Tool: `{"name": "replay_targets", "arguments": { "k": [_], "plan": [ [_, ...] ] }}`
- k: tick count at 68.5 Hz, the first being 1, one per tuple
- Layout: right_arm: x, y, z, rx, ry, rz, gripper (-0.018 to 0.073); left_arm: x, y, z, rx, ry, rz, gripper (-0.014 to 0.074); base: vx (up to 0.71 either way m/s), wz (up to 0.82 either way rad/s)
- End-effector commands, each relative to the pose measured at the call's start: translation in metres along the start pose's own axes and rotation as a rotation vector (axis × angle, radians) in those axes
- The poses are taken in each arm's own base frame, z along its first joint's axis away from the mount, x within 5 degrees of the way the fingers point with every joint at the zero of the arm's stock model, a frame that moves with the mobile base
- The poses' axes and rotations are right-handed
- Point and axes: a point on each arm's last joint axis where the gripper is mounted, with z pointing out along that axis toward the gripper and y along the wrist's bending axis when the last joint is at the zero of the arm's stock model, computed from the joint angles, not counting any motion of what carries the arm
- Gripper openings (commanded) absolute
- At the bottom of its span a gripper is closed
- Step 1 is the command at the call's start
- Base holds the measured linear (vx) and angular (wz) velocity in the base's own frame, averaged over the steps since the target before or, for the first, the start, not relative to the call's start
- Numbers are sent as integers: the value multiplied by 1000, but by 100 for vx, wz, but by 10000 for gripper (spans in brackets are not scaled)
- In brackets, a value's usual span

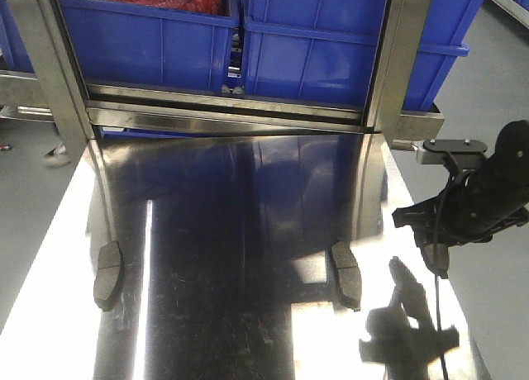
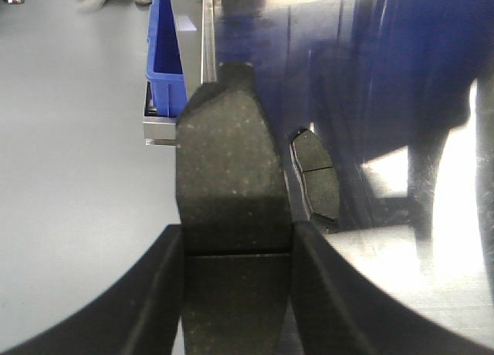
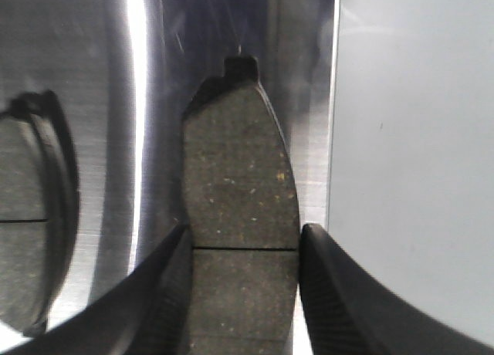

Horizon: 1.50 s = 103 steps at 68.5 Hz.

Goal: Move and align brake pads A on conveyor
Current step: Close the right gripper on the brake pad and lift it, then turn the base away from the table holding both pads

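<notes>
The left fingers (image 2: 147, 293) grip one brake pad (image 2: 228, 185), another pad (image 2: 316, 177) lying on the steel surface (image 2: 401, 239) just ahead and right of them. The right fingers (image 3: 347, 293) hold a third pad (image 3: 239, 177) by the surface's edge, a fourth pad (image 3: 31, 239) lying to their left

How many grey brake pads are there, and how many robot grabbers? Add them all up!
Brake pads: 4
Grippers: 2, the left gripper and the right gripper, each shut on one pad
Total: 6
</notes>
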Motion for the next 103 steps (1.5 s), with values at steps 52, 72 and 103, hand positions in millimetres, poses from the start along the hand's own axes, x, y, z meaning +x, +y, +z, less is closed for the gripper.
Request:
{"name": "replay_targets", "arguments": {
  "k": [52,72,103],
  "plan": [
    [84,-2,-129,-14,-842,-14,33,-13,-2,-6,17,-99,0,135,0,0],
    [120,-3,-150,-14,-1032,-16,33,-13,-2,-6,17,-99,0,135,0,0],
    [132,-3,-161,-20,-1078,-14,33,-13,-2,-6,17,-99,0,135,0,0]
  ]
}}
